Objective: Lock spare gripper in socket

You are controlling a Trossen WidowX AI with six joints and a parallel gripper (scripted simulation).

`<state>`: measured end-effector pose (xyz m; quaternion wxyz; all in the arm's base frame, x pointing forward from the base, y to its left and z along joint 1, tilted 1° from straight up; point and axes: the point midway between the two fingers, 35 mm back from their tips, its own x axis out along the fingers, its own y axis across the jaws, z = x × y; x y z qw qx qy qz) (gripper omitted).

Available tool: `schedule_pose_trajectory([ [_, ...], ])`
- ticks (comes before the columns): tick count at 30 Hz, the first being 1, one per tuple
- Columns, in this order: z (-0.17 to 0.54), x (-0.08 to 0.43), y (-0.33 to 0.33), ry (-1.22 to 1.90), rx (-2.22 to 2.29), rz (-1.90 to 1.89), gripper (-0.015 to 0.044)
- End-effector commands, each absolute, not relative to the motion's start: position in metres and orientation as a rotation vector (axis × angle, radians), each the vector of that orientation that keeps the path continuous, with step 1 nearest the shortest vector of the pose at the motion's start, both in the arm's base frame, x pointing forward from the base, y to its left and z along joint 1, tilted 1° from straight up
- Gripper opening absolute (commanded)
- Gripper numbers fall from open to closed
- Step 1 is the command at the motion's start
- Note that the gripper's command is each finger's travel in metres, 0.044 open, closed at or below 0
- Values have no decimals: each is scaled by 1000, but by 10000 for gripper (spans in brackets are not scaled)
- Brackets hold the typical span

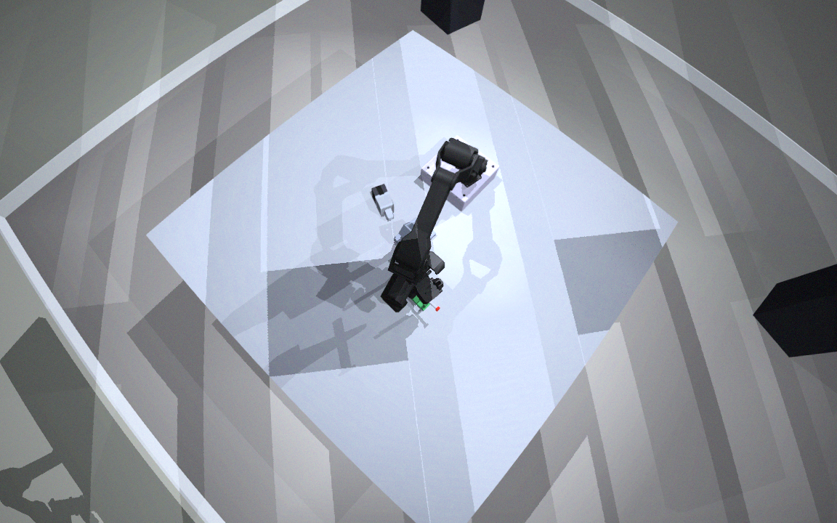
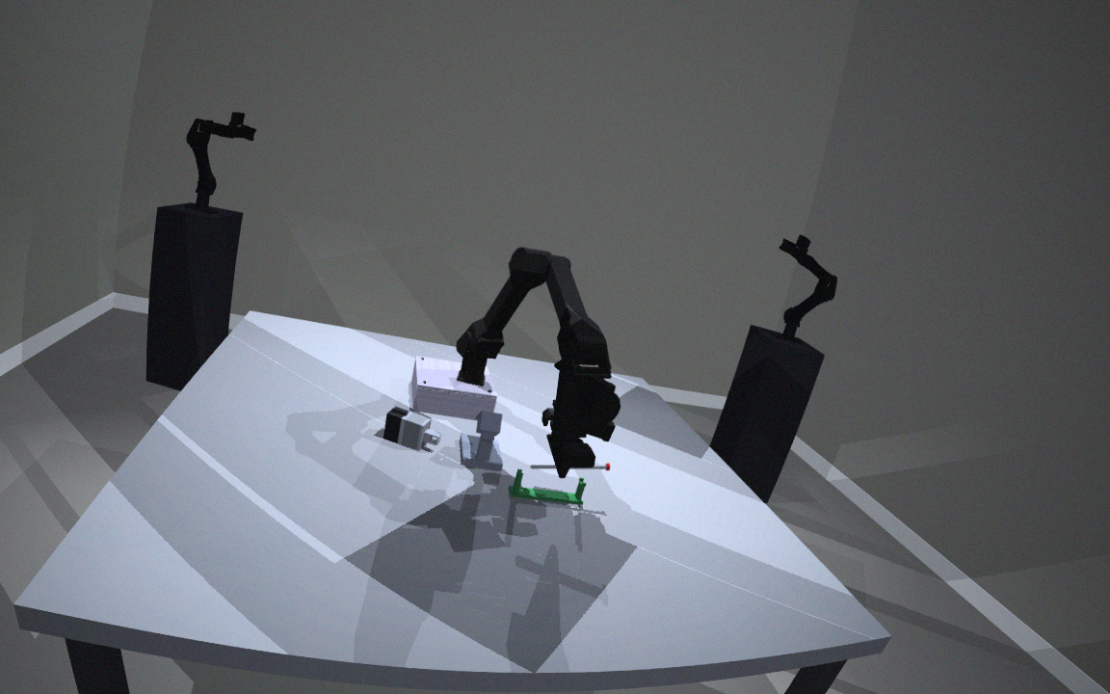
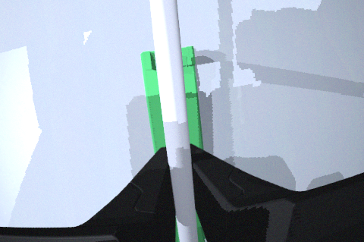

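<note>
1. Top view: the table (image 1: 506, 390) (image 2: 240, 518) (image 3: 76, 83) stands cornerwise. The arm's white base (image 1: 462, 200) (image 2: 454, 402) sits between its middle and top corner. The spare gripper (image 1: 383, 200) (image 2: 410, 429) lies on the left-corner side of the base. The mount (image 1: 406, 229) (image 2: 485, 450) is partly hidden under the arm. The pin's red head pokes out past the gripper (image 1: 423, 294) (image 2: 563, 470) (image 3: 180, 155), on its right-corner side.
2. Exterior view: the lock pin (image 1: 437, 308) (image 2: 545, 467) (image 3: 166, 45) is level, out of the mount, just above the green rack (image 1: 420, 303) (image 2: 546, 495) (image 3: 153, 117), its head toward the table's right edge. The mount stands between the rack and the spare gripper, which lies nearer the left edge, undocked.
3. Wrist view: the jaws are closed on the pin's pale shaft, which runs lengthwise over the rack. Table edges are out of frame.
</note>
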<state>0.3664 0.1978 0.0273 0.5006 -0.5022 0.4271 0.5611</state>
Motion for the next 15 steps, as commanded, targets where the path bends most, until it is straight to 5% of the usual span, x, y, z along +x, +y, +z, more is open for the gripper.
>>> schedule_pose_trajectory([
  [1,33,369,187,1028,-1218,1356,0],
  [15,41,373,158,1024,-1227,1365,0],
])
